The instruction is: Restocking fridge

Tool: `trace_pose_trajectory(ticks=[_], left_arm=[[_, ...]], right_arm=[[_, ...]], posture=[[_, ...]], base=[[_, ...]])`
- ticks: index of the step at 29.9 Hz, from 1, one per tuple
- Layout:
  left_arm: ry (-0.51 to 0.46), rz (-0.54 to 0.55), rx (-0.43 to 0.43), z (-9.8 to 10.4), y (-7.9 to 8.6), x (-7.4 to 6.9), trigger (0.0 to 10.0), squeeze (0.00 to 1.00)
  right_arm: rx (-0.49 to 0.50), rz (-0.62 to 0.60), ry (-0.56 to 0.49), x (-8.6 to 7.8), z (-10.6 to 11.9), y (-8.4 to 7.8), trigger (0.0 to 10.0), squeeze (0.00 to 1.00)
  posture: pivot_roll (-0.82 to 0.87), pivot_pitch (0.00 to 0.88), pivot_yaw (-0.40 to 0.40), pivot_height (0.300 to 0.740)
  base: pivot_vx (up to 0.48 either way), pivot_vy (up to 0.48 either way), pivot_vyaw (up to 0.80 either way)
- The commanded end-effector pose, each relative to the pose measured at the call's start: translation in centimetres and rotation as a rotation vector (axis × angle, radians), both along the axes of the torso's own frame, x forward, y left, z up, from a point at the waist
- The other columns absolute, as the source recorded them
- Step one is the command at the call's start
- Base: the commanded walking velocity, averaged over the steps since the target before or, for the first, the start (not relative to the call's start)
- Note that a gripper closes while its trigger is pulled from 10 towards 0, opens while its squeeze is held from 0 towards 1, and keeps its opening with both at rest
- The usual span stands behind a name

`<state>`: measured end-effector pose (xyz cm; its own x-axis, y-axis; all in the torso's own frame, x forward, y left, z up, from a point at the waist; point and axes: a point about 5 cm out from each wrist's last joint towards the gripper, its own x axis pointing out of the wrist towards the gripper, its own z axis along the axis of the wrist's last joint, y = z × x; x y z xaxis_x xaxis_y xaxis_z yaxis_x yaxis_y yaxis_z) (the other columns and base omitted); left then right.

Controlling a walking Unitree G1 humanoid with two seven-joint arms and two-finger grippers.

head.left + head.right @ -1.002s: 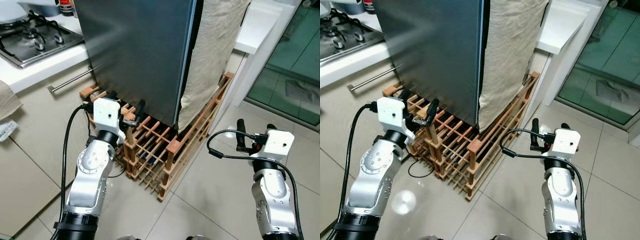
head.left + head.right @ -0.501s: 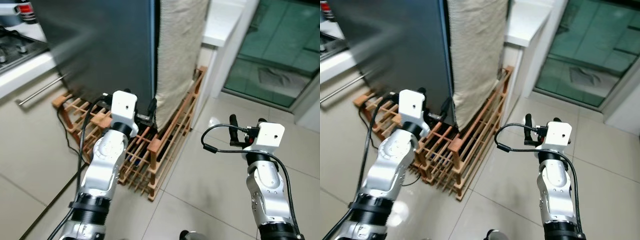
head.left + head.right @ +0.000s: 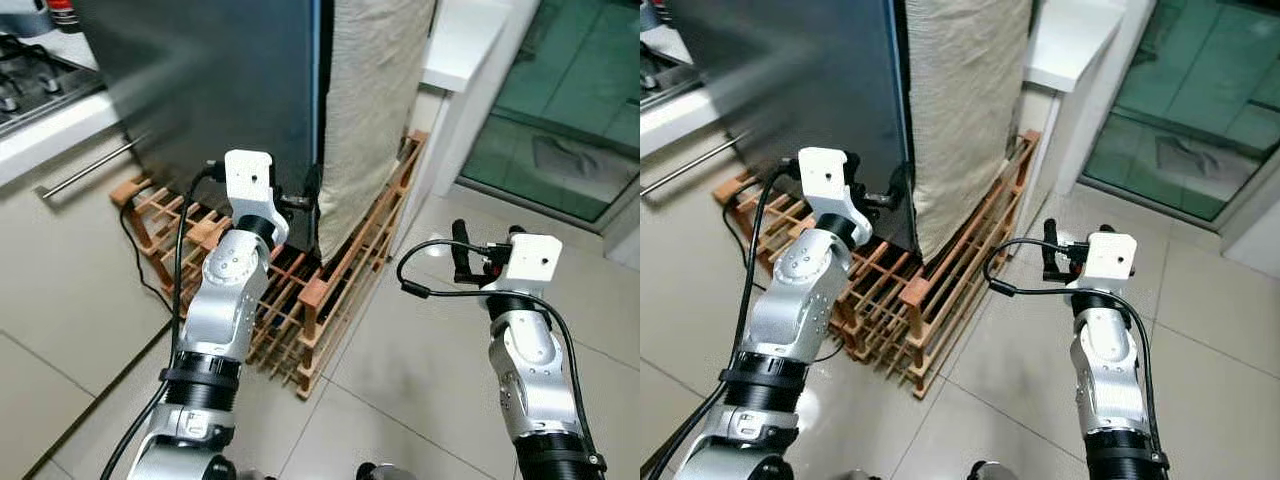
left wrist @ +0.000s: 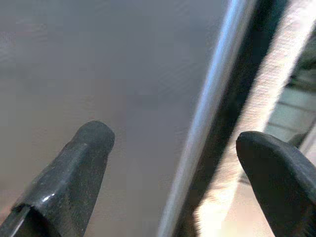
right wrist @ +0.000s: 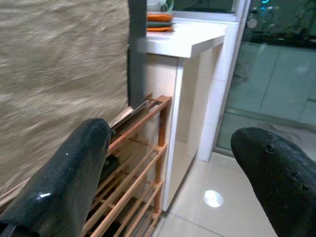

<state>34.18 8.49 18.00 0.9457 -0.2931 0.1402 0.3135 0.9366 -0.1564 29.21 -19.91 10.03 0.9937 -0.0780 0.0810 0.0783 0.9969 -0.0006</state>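
Left end effector [image 3: 298, 197] is open at the fridge [image 3: 220, 90] door's side edge, fingers either side. Right end effector [image 3: 483, 250] is open, well apart over the floor [image 3: 420, 400].

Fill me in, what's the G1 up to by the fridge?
It stands facing the dark grey fridge, which sits on a wooden rack with a beige cloth hanging down its side. The left gripper is raised, fingers open, right at the door's side edge by the gap next to the cloth. The right gripper is held out, open and empty, above the tiled floor. The door looks shut.
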Motion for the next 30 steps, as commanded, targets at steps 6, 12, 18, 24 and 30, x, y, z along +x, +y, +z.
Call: trace_pose_trajectory(ticks=[6, 12, 18, 24, 30], left_arm=[[-0.007, -0.173, 0.004, 0.9, -2.6, -0.3, 10.0, 0.00], [0.013, -0.231, 0.042, 0.5, -3.1, -0.3, 10.0, 0.00], [0.029, -0.181, 0.091, -0.1, -3.3, 0.9, 10.0, 0.00], [0.033, -0.201, 0.069, 0.2, -4.6, 1.3, 10.0, 0.00], [0.031, -0.185, 0.062, 0.3, -5.0, 2.1, 10.0, 0.00]], right_arm=[[0.003, 0.001, 0.012, 0.3, 0.0, -0.1, 10.0, 0.00], [0.011, 0.002, 0.021, 0.3, -0.3, -0.1, 10.0, 0.00], [0.019, 0.010, 0.032, 0.4, -0.6, 0.2, 10.0, 0.00], [0.019, 0.009, 0.026, 0.3, -0.5, 0.2, 10.0, 0.00], [0.014, 0.004, 0.026, 0.2, -0.5, 0.0, 10.0, 0.00]], posture=[[-0.11, 0.017, 0.002, 0.735], [-0.11, 0.017, 0.003, 0.735], [-0.10, 0.020, 0.003, 0.735], [-0.12, 0.023, 0.011, 0.735], [-0.13, 0.025, 0.011, 0.735]], base=[[0.000, 0.000, 0.00], [0.000, 0.000, 0.00], [0.000, 0.000, 0.00], [0.000, 0.000, 0.00], [0.000, 0.000, 0.00]])
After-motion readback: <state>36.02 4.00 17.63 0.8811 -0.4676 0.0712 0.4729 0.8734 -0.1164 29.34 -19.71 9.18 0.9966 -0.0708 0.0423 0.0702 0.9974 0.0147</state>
